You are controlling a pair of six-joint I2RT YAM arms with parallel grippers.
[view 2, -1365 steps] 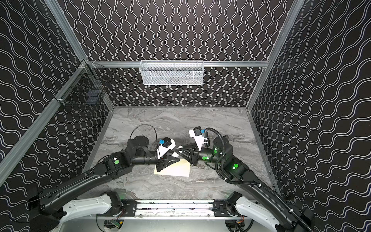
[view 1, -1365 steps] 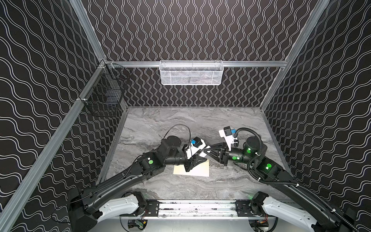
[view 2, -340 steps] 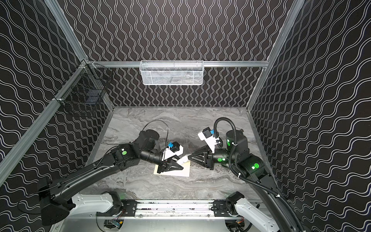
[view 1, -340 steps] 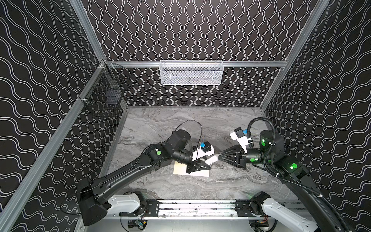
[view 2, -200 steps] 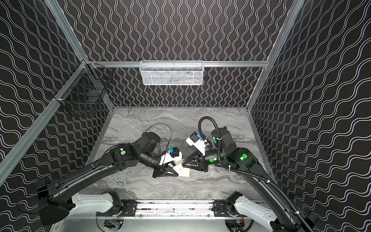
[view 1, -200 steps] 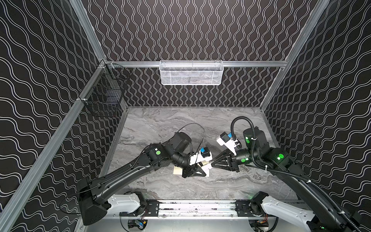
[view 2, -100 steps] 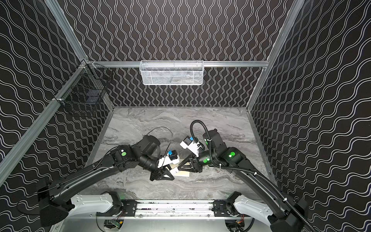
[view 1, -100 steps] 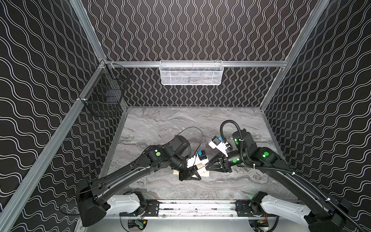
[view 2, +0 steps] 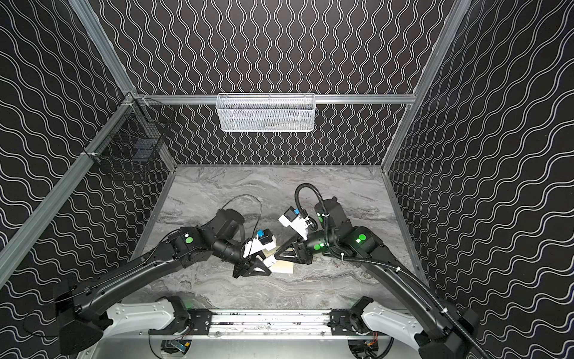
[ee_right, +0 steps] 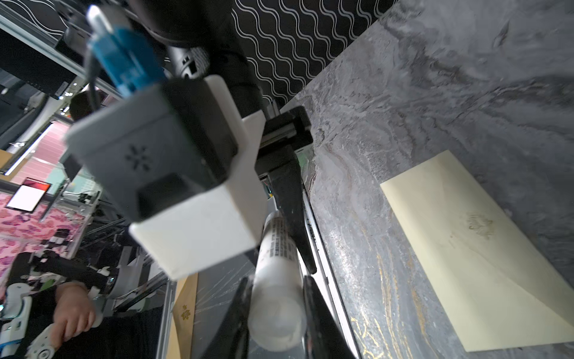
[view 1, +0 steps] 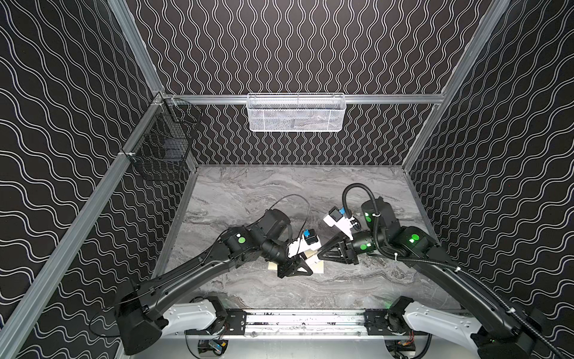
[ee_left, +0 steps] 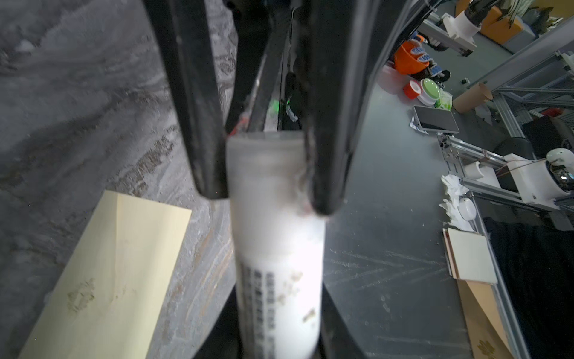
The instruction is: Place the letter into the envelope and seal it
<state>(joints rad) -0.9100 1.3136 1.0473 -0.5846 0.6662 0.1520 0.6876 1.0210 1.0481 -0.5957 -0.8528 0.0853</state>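
Uncapping grip, likely
Both your left gripper and right gripper clamp the white cylindrical glue stick, by the cream paper envelope.

Left gripper and right gripper meet tip to tip over the partly hidden cream envelope on the marble table

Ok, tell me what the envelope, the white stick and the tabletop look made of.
Envelope: matte cream paper, thin and flat, visible flap fold.
Stick: likely smooth white plastic, printed label, frosted cap end.
Tabletop: grey marble-look surface, slight sheen; stone or laminate, cannot tell.
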